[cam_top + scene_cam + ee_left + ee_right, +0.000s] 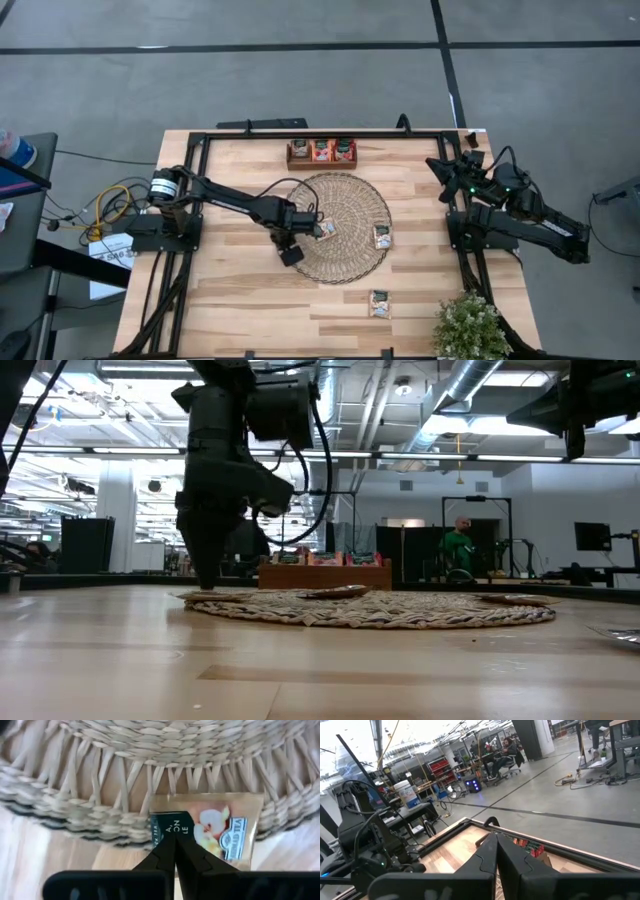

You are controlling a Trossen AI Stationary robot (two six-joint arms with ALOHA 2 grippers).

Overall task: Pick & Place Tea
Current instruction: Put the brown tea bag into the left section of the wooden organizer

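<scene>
My left gripper [175, 840] is shut, fingers pointing down at the left rim of the round woven mat [350, 200]; the low view shows its fingertips [207, 582] down at mat level. At them is a pale tea sachet [220, 827] with a dark green patch, lying across the mat's rim [75, 815]. In the high view the gripper body [290, 245] hides it. Other pale sachets: one flat on the mat [325, 229], one on its right rim [382, 237], one on the table [379, 303]. My right gripper [495, 840] is shut and waits at the table's far right [450, 170]. My left gripper meets the pale sachet at its dark green patch [162, 827], near one corner, coming from above with the fingers pointing down. The shut fingers cover the place of contact, so I cannot tell whether they pinch an edge or press on it. Whether the sachet is lifted does not show.
A brown wooden tray [322, 151] with red and orange sachets stands at the far edge behind the mat. A potted green plant [470, 325] sits at the near right corner. A black frame [200, 140] runs around the table. Bare wood [230, 300] lies near left.
</scene>
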